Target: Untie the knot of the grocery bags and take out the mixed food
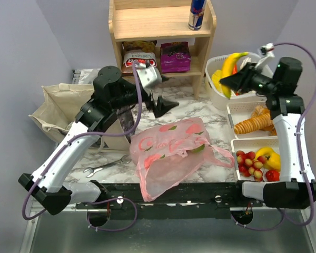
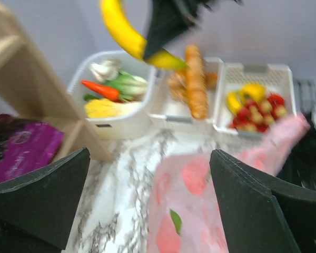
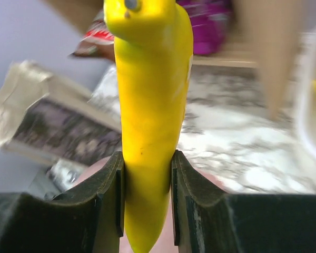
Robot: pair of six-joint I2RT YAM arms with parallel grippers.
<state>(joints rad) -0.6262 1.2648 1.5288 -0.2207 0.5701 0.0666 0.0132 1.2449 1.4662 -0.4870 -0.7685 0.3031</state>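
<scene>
The pink bag (image 1: 171, 153) lies crumpled on the marble table, its mouth toward the front edge and a handle loop (image 1: 222, 156) trailing loose to the right; no knot shows. My left gripper (image 1: 166, 105) hovers open above the bag's far edge, and in the left wrist view the gripper (image 2: 147, 200) has nothing between its fingers, with the pink bag (image 2: 200, 205) below. My right gripper (image 1: 229, 81) is shut on a yellow banana (image 1: 233, 62) above the white basket (image 1: 213, 92). In the right wrist view the banana (image 3: 152, 105) stands pinched between the fingers (image 3: 108, 200). The beige canvas tote (image 1: 58, 105) sits at left.
The white basket (image 2: 121, 124) holds a carrot (image 2: 101, 89), a mushroom (image 2: 102, 68) and greens. Trays of bread (image 1: 253, 121) and of small fruit with a pepper (image 1: 259, 162) line the right side. A wooden shelf (image 1: 158, 23) holds snack bags and a can (image 1: 196, 13). A wrench (image 1: 102, 167) lies front left.
</scene>
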